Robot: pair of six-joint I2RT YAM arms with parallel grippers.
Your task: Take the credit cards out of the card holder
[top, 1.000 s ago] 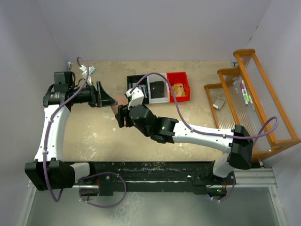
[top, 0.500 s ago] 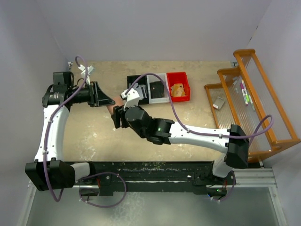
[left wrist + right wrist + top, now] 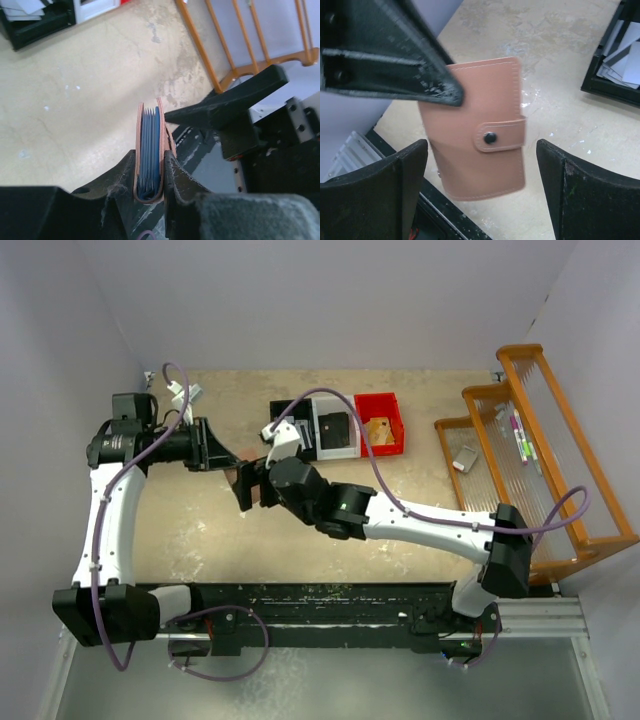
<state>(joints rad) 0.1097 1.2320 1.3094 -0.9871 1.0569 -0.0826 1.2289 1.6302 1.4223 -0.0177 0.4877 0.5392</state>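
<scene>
the left gripper (image 3: 149, 172) pinches the card holder (image 3: 149, 135) near its folded edge, up off the table (image 3: 75, 90). the right gripper (image 3: 481, 144) is spread, one finger on either side of the holder, touching nothing. the snap tab (image 3: 502, 136) looks fastened; best to catch its free end and peel while the left pinch stays firm. the credit cards can't be told apart from the blue-grey slot edges.

1. Left arm (image 3: 105, 510): white link shells, black joint housings.
2. Right arm (image 3: 430, 525): same finish; small green light mid-arm.
3. Purple cable (image 3: 96, 590) loops along each arm.
4. Left pincer (image 3: 236, 456) and right pincer (image 3: 246, 488): matte black wedge-shaped fingers, scuffed edges, recessed screws.
5. Black mounting rail (image 3: 330, 605) under both bases.
</scene>
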